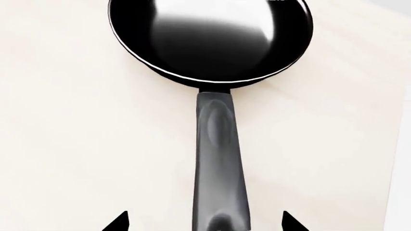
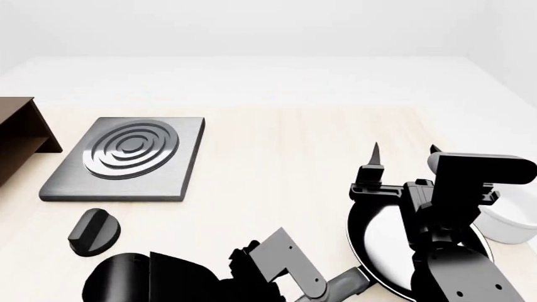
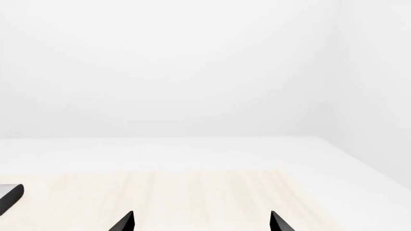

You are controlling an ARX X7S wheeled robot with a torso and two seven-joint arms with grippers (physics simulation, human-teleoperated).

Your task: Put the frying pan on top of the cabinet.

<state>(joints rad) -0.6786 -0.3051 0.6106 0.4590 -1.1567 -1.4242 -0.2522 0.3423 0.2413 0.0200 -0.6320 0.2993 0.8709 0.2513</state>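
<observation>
The frying pan [image 1: 212,38] is round and black with a glossy inside, and lies on the pale wooden table with its long handle [image 1: 218,159] pointing at my left gripper [image 1: 205,224]. That gripper is open, one fingertip on each side of the handle's end, apart from it. In the head view the pan [image 2: 381,242] lies at the lower right, partly hidden by my right arm. My right gripper [image 2: 404,151] is open and empty above the pan's far side, fingertips pointing away [image 3: 201,222]. The dark brown cabinet [image 2: 17,135] shows only at the far left edge.
A grey square burner plate with concentric rings [image 2: 126,157] lies left of centre; its corner shows in the right wrist view [image 3: 9,195]. A black knob [image 2: 92,231] sits in front of it. A white bowl [image 2: 512,220] stands at the right edge next to the pan.
</observation>
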